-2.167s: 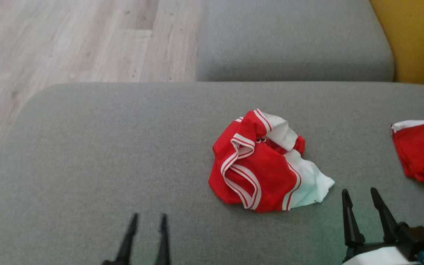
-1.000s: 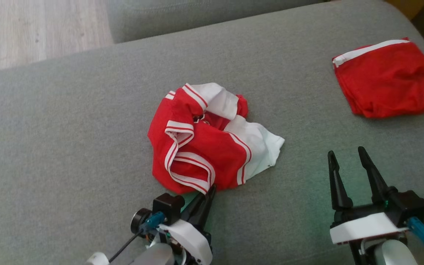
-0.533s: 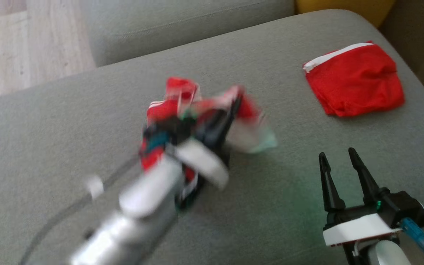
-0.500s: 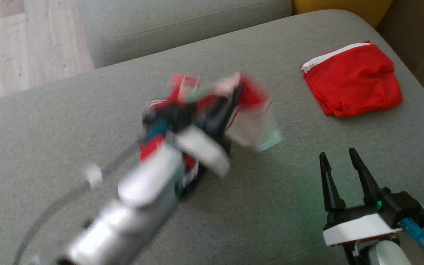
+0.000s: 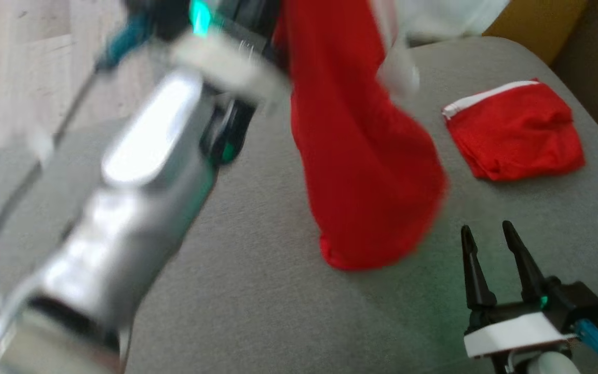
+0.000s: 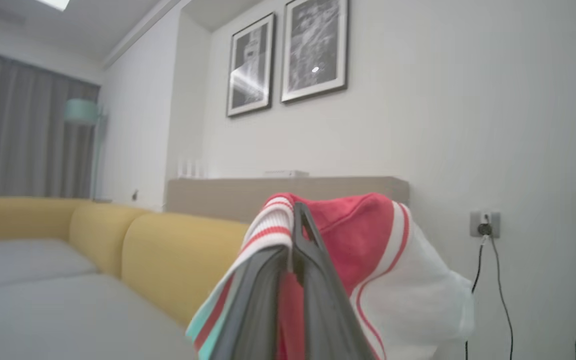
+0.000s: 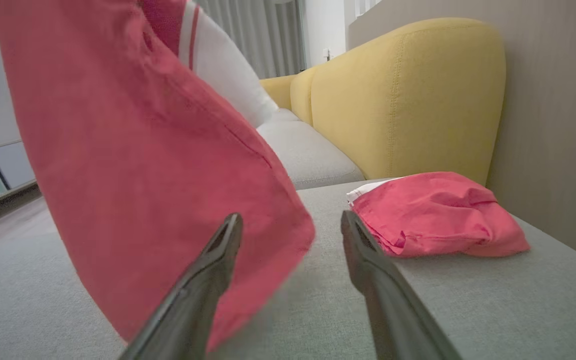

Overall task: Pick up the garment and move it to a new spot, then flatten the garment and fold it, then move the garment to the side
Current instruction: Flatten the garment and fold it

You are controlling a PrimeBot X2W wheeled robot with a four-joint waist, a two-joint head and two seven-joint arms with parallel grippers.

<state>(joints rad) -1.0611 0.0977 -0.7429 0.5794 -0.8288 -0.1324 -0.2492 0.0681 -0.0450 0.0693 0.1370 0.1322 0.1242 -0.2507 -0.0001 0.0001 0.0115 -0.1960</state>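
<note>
Garment (image 5: 366, 171), red and white, is hanging from your left gripper (image 6: 299, 220), which is pinching it tight; your right gripper (image 5: 487, 228) is standing wide beside it.

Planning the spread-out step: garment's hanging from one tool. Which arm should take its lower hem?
Probably right. The right tool is open and empty, low over the grey cushion, beside the hanging hem of the red-and-white garment. The left tool is shut on the garment's top, raised high.

We see a silvery left forearm (image 5: 138, 150) with a green light (image 5: 199, 14) and teal plug (image 5: 125, 34); the right pincer (image 5: 487, 227) has two long black fingers (image 5: 474, 283) and a white band (image 5: 517, 335).
</note>
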